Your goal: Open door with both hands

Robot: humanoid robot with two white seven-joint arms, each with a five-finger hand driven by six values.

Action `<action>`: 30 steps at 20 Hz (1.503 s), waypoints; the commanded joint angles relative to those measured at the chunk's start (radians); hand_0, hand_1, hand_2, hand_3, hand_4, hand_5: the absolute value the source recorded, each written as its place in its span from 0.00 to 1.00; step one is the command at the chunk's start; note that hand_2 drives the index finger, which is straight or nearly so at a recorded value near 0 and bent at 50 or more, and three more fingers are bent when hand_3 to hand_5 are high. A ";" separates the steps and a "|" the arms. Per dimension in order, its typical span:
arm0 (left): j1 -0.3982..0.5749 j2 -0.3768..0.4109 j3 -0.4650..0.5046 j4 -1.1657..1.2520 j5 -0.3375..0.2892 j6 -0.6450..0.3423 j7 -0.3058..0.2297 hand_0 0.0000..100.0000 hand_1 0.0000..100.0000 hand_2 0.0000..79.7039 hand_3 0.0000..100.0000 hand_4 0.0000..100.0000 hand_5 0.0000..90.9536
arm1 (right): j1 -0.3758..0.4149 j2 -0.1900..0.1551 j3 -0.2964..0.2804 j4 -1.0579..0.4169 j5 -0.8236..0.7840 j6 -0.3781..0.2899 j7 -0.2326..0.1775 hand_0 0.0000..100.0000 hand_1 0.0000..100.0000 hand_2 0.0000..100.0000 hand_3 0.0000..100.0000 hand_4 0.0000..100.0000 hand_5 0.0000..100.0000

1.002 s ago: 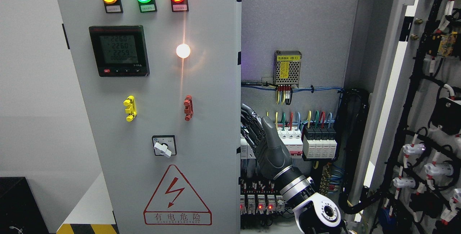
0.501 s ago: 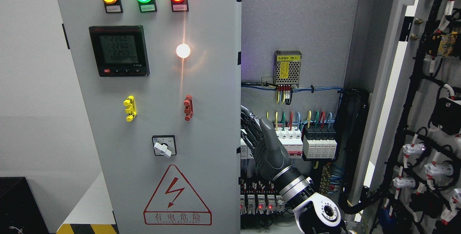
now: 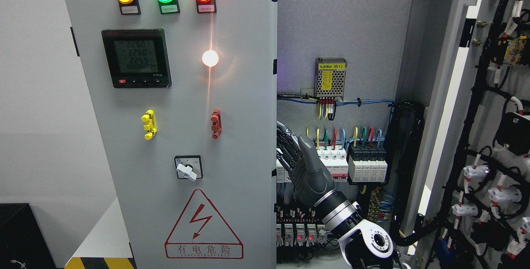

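The cabinet's left door (image 3: pixel 232 145) is a grey panel with three lamps, a meter and a lightning warning sign, and it stands nearly closed. Its free edge (image 3: pixel 275 107) runs down the middle of the head view. My right hand (image 3: pixel 290 149) reaches up from the lower right inside the cabinet. Its dark fingers (image 3: pixel 287 142) lie stretched against the inner side of that edge, with the thumb (image 3: pixel 305 145) pointing up. The right door (image 3: pixel 459 95) is swung wide open at the far right, showing the wiring on its inside. My left arm is out of sight.
Behind my hand sit rows of breakers (image 3: pixel 352 163) with coloured wires and a small power supply (image 3: pixel 330 78). A thick black cable loop (image 3: pixel 408 178) hangs by the right door frame. A black box (image 3: pixel 20 236) stands at the lower left.
My right hand has hardly moved against the door edge. The left door's panel has shifted a touch to the left.
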 commanded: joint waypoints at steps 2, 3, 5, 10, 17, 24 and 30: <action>-0.003 0.000 0.000 0.000 0.000 -0.001 -0.005 0.00 0.00 0.00 0.00 0.00 0.00 | -0.012 0.000 0.012 0.016 0.000 -0.002 0.002 0.19 0.00 0.00 0.00 0.00 0.00; -0.003 0.000 0.000 0.000 0.000 -0.001 -0.005 0.00 0.00 0.00 0.00 0.00 0.00 | -0.013 0.000 0.012 0.020 -0.002 -0.002 0.002 0.19 0.00 0.00 0.00 0.00 0.00; -0.003 0.000 0.000 0.000 0.000 -0.001 -0.006 0.00 0.00 0.00 0.00 0.00 0.00 | -0.013 0.000 0.012 0.022 -0.002 -0.003 0.010 0.19 0.00 0.00 0.00 0.00 0.00; -0.003 0.000 0.000 0.000 0.000 -0.001 -0.005 0.00 0.00 0.00 0.00 0.00 0.00 | -0.012 0.000 0.012 0.022 -0.016 -0.003 0.041 0.19 0.00 0.00 0.00 0.00 0.00; -0.003 0.000 0.000 0.000 0.000 -0.001 -0.006 0.00 0.00 0.00 0.00 0.00 0.00 | -0.013 0.000 0.012 0.022 -0.035 -0.003 0.047 0.19 0.00 0.00 0.00 0.00 0.00; -0.003 0.000 0.000 0.000 0.000 -0.001 -0.006 0.00 0.00 0.00 0.00 0.00 0.00 | -0.012 0.001 -0.001 0.023 -0.037 -0.005 0.053 0.19 0.00 0.00 0.00 0.00 0.00; -0.003 0.000 0.000 0.000 0.000 -0.001 -0.005 0.00 0.00 0.00 0.00 0.00 0.00 | -0.013 0.001 -0.004 0.023 -0.043 -0.003 0.071 0.19 0.00 0.00 0.00 0.00 0.00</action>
